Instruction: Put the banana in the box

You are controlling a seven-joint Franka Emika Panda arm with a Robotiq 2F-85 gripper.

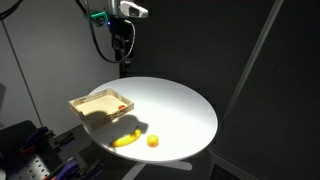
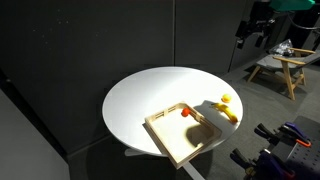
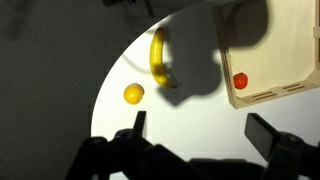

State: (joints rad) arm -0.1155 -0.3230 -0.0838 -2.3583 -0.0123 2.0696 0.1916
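Noting the gripper [image 1: 122, 52] high over the far edge of the round white table [image 1: 180, 115], at 12 o'clock from the box [image 1: 98, 102] in an exterior view and well apart from everything on the surface. Jaws stand wide apart: in the wrist view the two dark fingers [image 3: 138, 126] come in from the bottom edge with only bare tabletop between them, gripping nothing. The banana [image 1: 125, 140] lies flat on the table, outside the box, near its front rim at roughly 5 o'clock from it in that exterior view, partly in the shadow the robot's arm casts. It does not touch the box; a strip of shaded table separates them. In the wrist view the banana sits at 11 o'clock from the midpoint of the jaws, long axis running roughly 12 to 6, curve bulging toward 9 o'clock. A small round orange-yellow ball [image 1: 152, 140] rests near the banana, at 3 o'clock from it in the exterior view and at 7 o'clock from it in the wrist view, with a visible gap between the two. The box is shallow, light tan wood with low rims, sitting flat toward the table edge, at 1 o'clock from the jaws in the wrist view. A small red spot [image 3: 240, 80] shows in one inside corner, the corner nearest the banana. The rest of the box floor shows bare wood. Background is dark; a light wooden frame [image 2: 280, 68] stands beyond the table in an exterior view.
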